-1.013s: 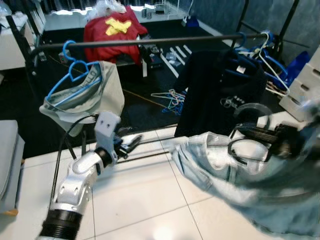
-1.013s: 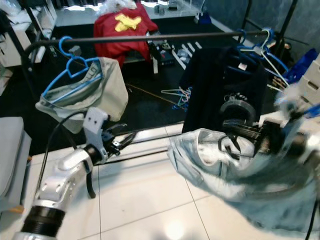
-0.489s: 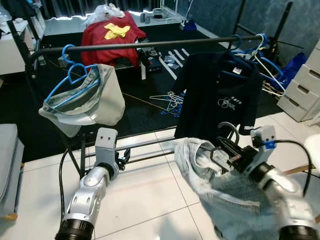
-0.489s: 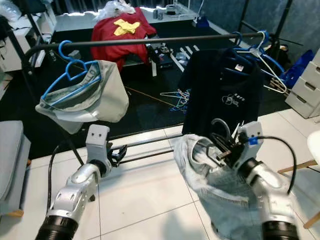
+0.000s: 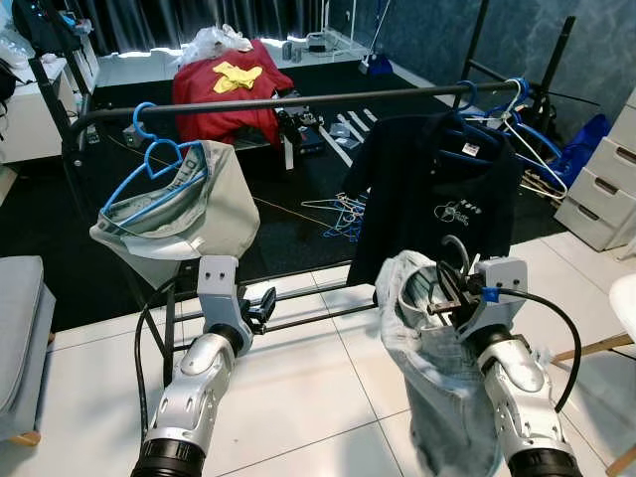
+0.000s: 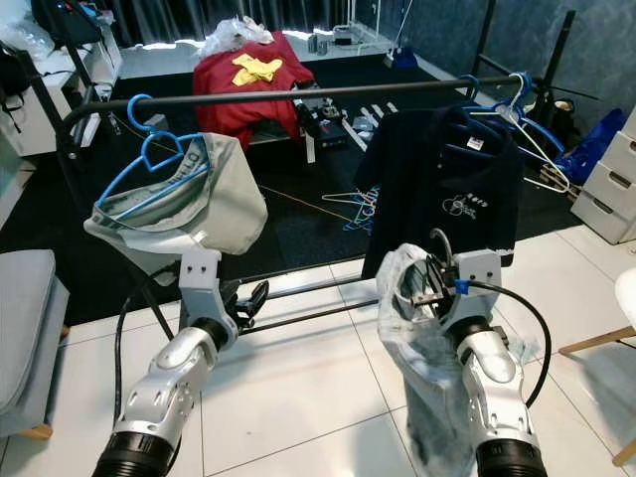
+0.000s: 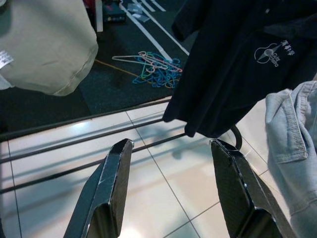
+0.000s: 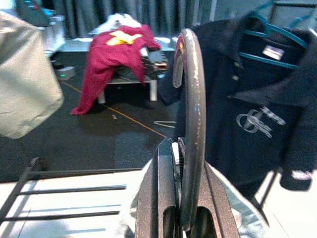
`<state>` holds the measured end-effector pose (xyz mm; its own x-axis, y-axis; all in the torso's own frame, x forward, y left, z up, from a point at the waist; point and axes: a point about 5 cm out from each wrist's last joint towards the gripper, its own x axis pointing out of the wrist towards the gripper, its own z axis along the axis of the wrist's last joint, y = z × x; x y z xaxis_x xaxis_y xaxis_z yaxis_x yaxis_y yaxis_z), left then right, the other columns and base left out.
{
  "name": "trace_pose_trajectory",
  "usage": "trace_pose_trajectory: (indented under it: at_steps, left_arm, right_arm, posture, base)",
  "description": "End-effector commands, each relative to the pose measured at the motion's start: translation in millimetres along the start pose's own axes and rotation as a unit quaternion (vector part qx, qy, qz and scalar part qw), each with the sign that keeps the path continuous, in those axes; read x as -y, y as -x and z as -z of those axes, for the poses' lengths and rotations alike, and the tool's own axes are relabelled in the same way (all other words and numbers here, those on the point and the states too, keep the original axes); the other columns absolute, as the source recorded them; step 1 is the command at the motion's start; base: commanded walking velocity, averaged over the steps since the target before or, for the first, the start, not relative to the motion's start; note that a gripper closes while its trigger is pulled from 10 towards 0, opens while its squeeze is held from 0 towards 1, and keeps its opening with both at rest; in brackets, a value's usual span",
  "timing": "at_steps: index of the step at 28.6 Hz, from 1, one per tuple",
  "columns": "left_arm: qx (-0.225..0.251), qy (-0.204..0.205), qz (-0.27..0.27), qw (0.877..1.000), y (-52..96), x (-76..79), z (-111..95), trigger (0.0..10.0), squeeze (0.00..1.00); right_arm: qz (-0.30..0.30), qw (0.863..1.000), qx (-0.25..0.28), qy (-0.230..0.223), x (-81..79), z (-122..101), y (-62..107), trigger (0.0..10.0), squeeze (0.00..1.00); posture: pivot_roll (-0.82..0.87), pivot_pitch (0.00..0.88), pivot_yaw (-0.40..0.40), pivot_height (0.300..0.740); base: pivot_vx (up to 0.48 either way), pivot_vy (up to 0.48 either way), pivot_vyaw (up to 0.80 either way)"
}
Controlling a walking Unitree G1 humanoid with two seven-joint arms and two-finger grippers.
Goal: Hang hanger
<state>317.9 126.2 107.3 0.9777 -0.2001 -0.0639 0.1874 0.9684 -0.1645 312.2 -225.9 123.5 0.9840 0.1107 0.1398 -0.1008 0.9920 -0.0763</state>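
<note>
Two garments already hang on the rail [image 5: 298, 97]: grey shorts [image 5: 184, 204] on a blue hanger at 10 o'clock and a black polo [image 5: 437, 184] at 1 o'clock. The task's hanger [image 5: 452, 263] is in the right gripper [image 8: 181, 218] at 4 o'clock, low before the polo, with pale denim [image 5: 437, 368] draped from it to the floor.

Changes noted: a second ago the right arm and denim were motion-blurred and far out at 3 o'clock; they now sit sharp and nearer centre, with the denim gathered into a narrower, hanging bundle. The left gripper [image 7: 171, 191] has lowered slightly and remains empty. Judgement: the load has settled and is squared to the rail, but the hook is well below the bar, so the lift and hooking are yet to be done.

Fingers: right pair closed on the hanger's grey hook, which stands upright between them in the right wrist view. Left pair spread wide, holding nothing, over white tiles near the rack's lower bars.

Limits: the hanger's shoulders are buried in denim, so the garment's seating cannot be confirmed. Free rail space between shorts and polo appears open.
</note>
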Motion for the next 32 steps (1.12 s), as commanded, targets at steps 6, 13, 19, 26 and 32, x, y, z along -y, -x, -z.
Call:
trace_pose_trajectory:
  at_steps: [6,13,19,26,32]
  left_arm:
    - [0.027,-0.018,0.012,0.999,-1.6,0.8,-8.8,10.0,0.0]
    - [0.055,-0.018,0.025,0.998,-0.6,2.5,-15.9,10.0,0.0]
    - [0.07,-0.038,0.054,0.995,0.3,9.2,-17.3,10.0,0.0]
    - [0.072,-0.04,0.066,0.994,-0.1,13.0,-17.1,10.0,0.0]
    - [0.074,-0.039,0.072,0.994,-0.7,13.9,-17.8,10.0,0.0]
  right_arm:
    - [-0.002,0.998,0.05,-0.023,-3.7,-15.7,-14.2,10.0,0.0]
    - [0.002,0.998,0.051,-0.039,-7.4,-15.6,-14.5,10.0,0.0]
    - [0.0,0.997,0.056,-0.05,-11.1,-13.6,-13.6,10.0,0.0]
    - [-0.003,0.997,0.06,-0.052,-10.9,-13.0,-12.6,10.0,0.0]
    - [-0.003,0.997,0.061,-0.054,-10.8,-12.7,-11.0,10.0,0.0]
  posture:
    - [-0.16,0.055,0.004,0.74]
    - [-0.16,0.05,-0.001,0.74]
    - [-0.16,0.049,-0.003,0.74]
    - [-0.16,0.051,0.002,0.74]
    - [-0.16,0.045,0.002,0.74]
  base:
    - [0.0,0.0,0.0]
    - [0.149,0.0,0.0]
    - [0.416,0.0,0.0]
    - [0.418,0.0,0.0]
    - [0.419,0.0,0.0]
